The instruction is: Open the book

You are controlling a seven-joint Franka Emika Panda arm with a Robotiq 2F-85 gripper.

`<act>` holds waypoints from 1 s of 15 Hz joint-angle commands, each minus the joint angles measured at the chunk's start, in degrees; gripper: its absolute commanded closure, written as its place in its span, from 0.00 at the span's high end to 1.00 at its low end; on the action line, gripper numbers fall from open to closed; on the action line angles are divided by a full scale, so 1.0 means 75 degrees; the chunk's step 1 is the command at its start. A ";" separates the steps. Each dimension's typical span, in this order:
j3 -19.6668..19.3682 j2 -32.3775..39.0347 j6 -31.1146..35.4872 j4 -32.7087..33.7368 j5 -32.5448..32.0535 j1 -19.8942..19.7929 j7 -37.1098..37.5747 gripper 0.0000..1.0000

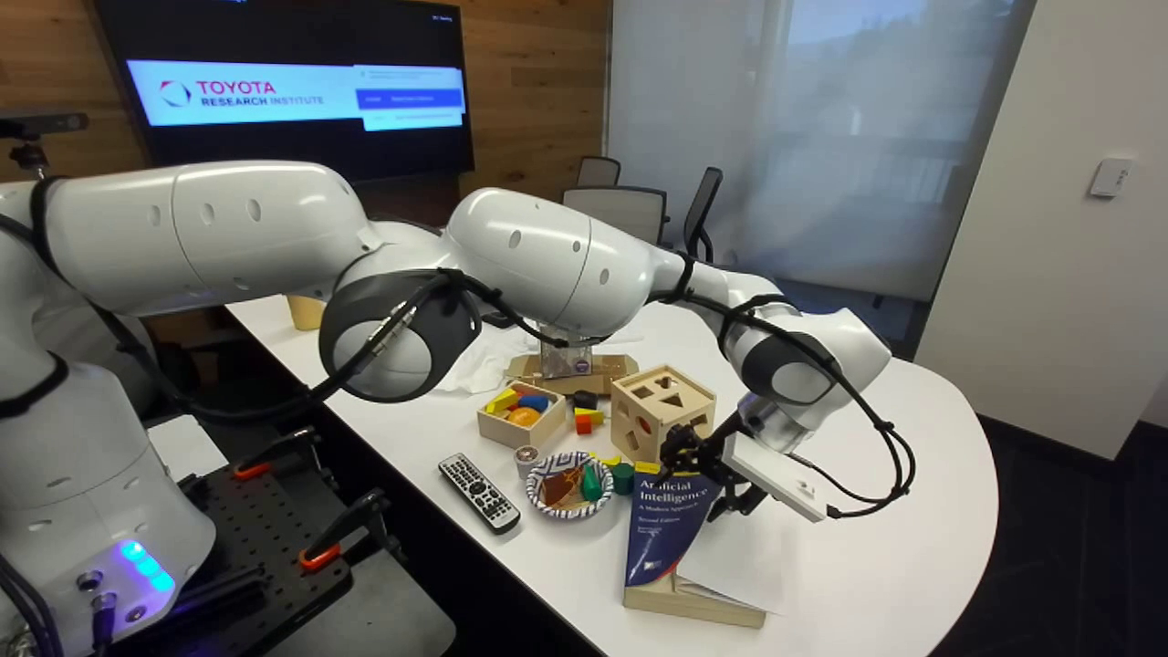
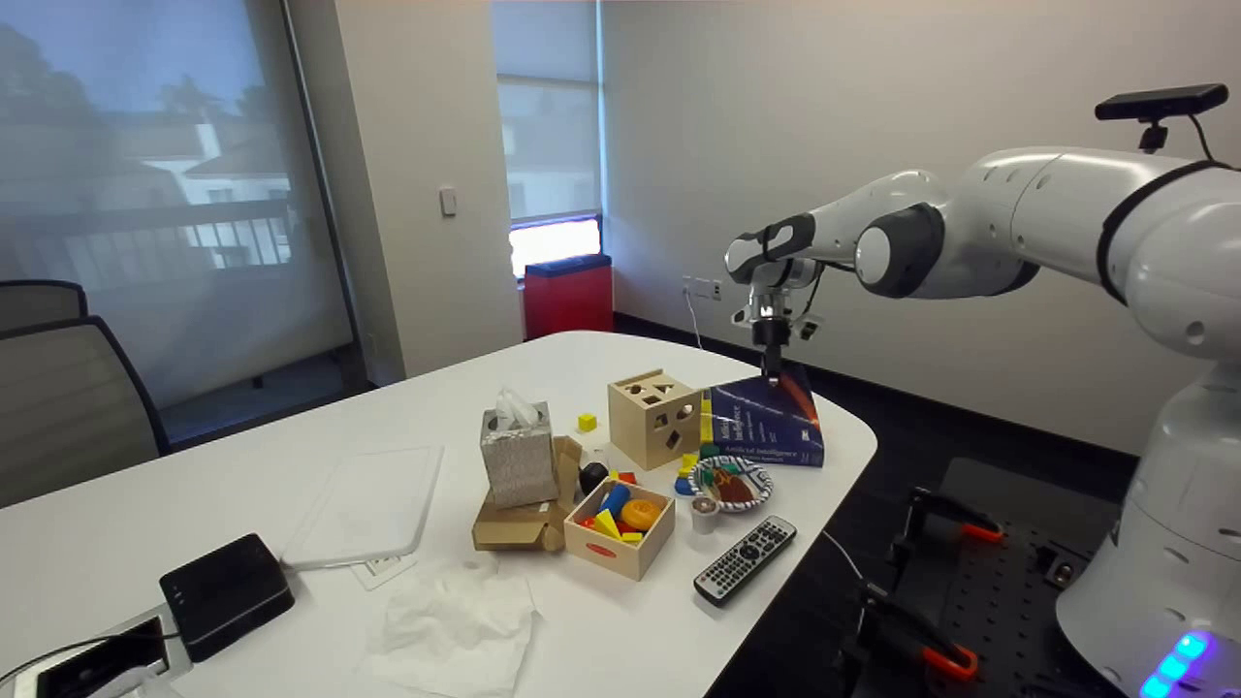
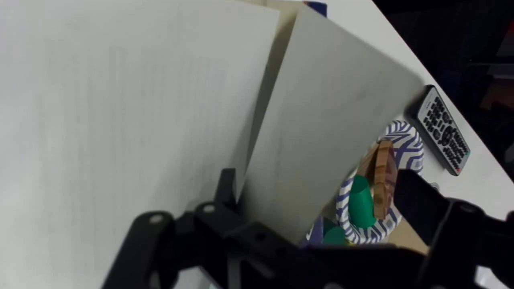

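Observation:
The thick dark blue book (image 1: 671, 525) lies near the table edge with its cover and some pages lifted at a slant. It also shows in an exterior view (image 2: 766, 417), its spine facing that camera. In the wrist view, the pale underside of the raised part of the book (image 3: 321, 116) slants up beside a flat white page. My gripper (image 3: 321, 180) is open, its fingers wide apart. One finger is in the gap under the raised part; the other is on its outer side, over the bowl. In both exterior views the gripper (image 1: 698, 479) (image 2: 772, 373) is at the book's far side.
A patterned bowl (image 1: 570, 511) with toy pieces stands beside the book. The wooden shape-sorter cube (image 1: 662, 415), a green cylinder (image 1: 622, 478) and a black remote (image 1: 479, 493) are close. A wooden box of blocks (image 2: 620, 553) and a tissue box (image 2: 519, 456) stand farther off.

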 commanded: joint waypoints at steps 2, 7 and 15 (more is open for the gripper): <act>0.0113 -0.0005 -0.1051 0.0420 -0.0010 0.0079 -0.0534 1.00; 0.0083 -0.0010 -0.1823 0.0424 -0.0033 0.0166 -0.0834 1.00; 0.0033 -0.0019 -0.2961 0.0712 -0.0161 0.0474 -0.1218 1.00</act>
